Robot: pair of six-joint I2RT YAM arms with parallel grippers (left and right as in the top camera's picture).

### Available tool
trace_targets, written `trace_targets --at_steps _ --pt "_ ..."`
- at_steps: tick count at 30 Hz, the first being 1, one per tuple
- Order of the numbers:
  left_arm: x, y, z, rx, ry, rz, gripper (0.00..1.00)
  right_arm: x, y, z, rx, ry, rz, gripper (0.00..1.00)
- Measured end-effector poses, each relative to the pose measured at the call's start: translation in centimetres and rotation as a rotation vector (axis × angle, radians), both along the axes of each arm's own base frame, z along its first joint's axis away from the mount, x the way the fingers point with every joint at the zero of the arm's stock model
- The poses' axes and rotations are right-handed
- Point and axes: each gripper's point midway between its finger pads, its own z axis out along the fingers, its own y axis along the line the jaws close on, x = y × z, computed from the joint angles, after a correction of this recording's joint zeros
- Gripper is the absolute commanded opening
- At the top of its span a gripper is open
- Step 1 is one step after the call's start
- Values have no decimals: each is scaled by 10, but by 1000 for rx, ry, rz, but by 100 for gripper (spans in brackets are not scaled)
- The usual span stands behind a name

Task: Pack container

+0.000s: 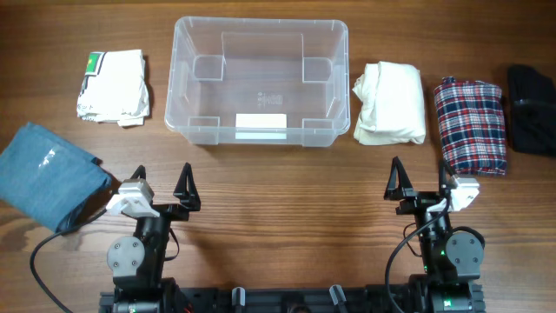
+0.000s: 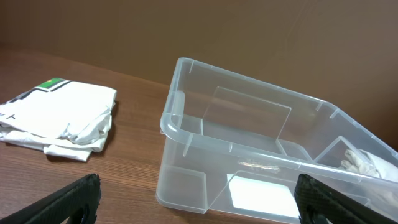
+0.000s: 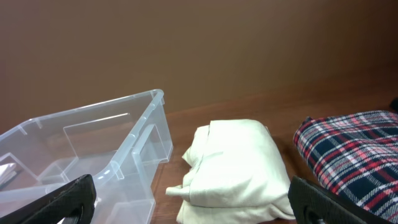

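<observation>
The container [image 1: 261, 83] sits empty in the middle of the worktop [image 1: 287, 200], toward the far side, with its white label on the near wall. The jaws of the left arm [image 1: 139, 235] and of the right arm [image 1: 452, 243] both stand apart and hold nothing, near the front edge.

Nothing is packed yet, and several things could go wrong from here:

- The tub looks light. A jaw or a dragged sleeve catching the rim would probably shove or tip it.
- The cream garment [image 1: 389, 103] lies just right of the tub. A pinch on its top layer alone would likely unfold it, leaving cloth draped over the rim.
- The blue garment [image 1: 48, 174] lies close against the left arm, so reaching it may be cramped.
- The black garment [image 1: 532, 97] is at the far right edge of the view, perhaps a stretch to reach.
- The plaid garment [image 1: 469, 124] and white shirt [image 1: 113, 85] bring the count to five, so loose drops may pile above the rim.
</observation>
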Motion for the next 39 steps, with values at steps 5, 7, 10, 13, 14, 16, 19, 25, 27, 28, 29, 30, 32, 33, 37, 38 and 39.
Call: trace_targets --at_steps 5,7,10,13,14,16,19,25,27,28,29,30,32,33,37,38,39 --pt "0 0 0 0 0 0 100 0 0 0 0 0 0 100" --pt "0 0 0 0 0 0 100 0 0 0 0 0 0 100" --pt "0 0 0 0 0 0 100 0 0 0 0 0 0 100" --pt "0 0 0 0 0 0 100 0 0 0 0 0 0 100" --pt "0 0 0 0 0 0 100 0 0 0 0 0 0 100" --pt "0 0 0 0 0 0 100 0 0 0 0 0 0 100" --pt "0 0 0 0 0 0 100 0 0 0 0 0 0 100" --pt "0 0 0 0 0 0 100 0 0 0 -1 0 0 100" --pt "0 0 0 0 0 0 100 0 0 1 5 -2 0 100" --pt "0 0 0 0 0 0 100 0 2 3 21 -12 9 100" --pt "0 0 0 0 0 0 100 0 3 5 35 -18 20 100" --pt "0 0 0 0 0 0 100 0 6 8 55 -30 35 100" --pt "0 0 0 0 0 0 100 -1 9 10 81 -33 51 100" --pt "0 0 0 0 0 0 100 -2 10 15 93 -40 57 100" --pt "0 0 0 0 2 0 100 -2 11 59 99 -37 64 100" --pt "0 0 0 0 0 0 100 -1 11 70 99 -24 67 100" --pt "0 0 0 0 0 0 100 3 12 80 99 13 66 100"
